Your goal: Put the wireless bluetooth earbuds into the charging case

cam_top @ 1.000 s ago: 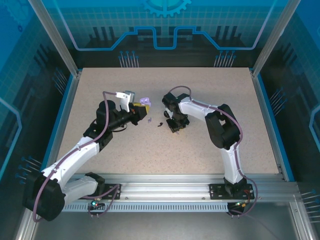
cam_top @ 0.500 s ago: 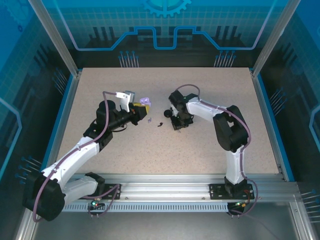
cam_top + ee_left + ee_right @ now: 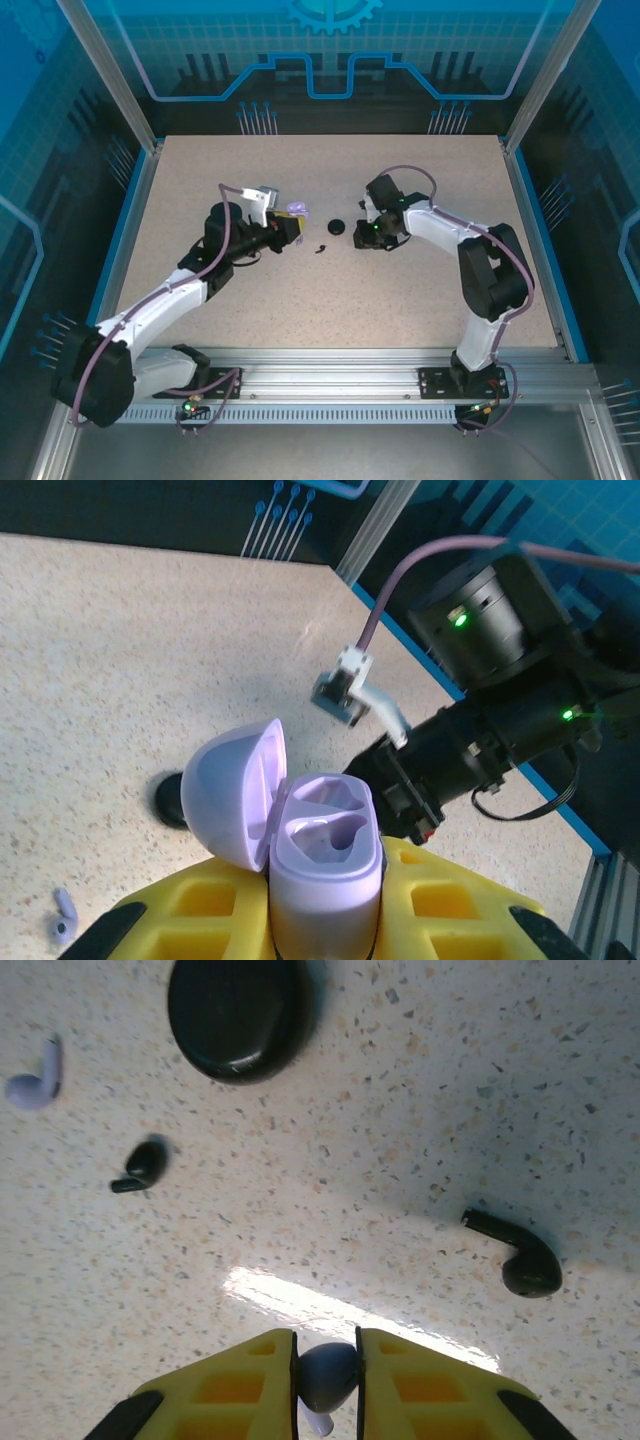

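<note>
- The left fingers point(image 3: 398, 872) are clamping tight on the lavender charging case point(image 3: 325, 830), holding it upright with its lid point(image 3: 235, 790) swung open and both seats looking empty.
- The right fingers point(image 3: 290, 1355) are nearly closed, pinching a lavender earbud point(image 3: 328, 1378) by its head, low over the desk point(image 3: 300, 300).
- The second lavender earbud point(image 3: 30, 1082) is lying loose on the desk near a black puck point(image 3: 238, 1010), with a black earbud point(image 3: 140, 1165) and another black earbud point(image 3: 528, 1260) scattered around.
- The danger is that narrow pinch: the smooth earbud could be twisting or popping out on the way across.
- The stem could be arriving turned for the wrong seat and jamming on the rim.
- The open lid is standing right beside the seats, so a sloppy approach risks knocking it shut or pushing the case askew.
</note>
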